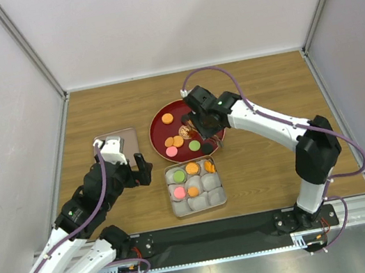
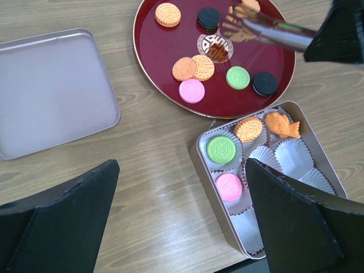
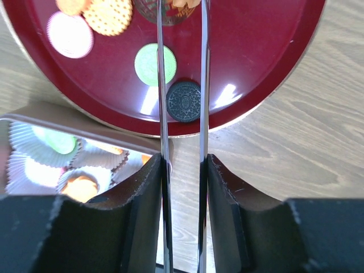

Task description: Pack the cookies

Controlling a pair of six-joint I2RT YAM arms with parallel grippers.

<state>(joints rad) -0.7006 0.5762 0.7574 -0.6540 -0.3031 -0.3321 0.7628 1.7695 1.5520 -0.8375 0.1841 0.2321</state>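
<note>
Loose cookies lie on a round red plate (image 1: 157, 130): orange (image 2: 168, 14), pink (image 2: 191, 90), green (image 2: 238, 77) and black. A square tin (image 2: 200, 162) of paper cups holds a green (image 2: 221, 149), a pink (image 2: 229, 187) and orange cookies (image 2: 248, 129). My right gripper (image 3: 182, 210) is shut on metal tongs (image 3: 160, 85), whose tips reach over the plate near its printed centre design. Something orange shows at the tips, and I cannot tell if it is gripped. My left gripper (image 2: 182, 227) is open and empty, left of the tin.
The tin's lid (image 2: 51, 91) lies flat on the wooden table, left of the plate. White walls enclose the table on three sides. The tin (image 1: 172, 195) sits just in front of the plate, near the arm bases.
</note>
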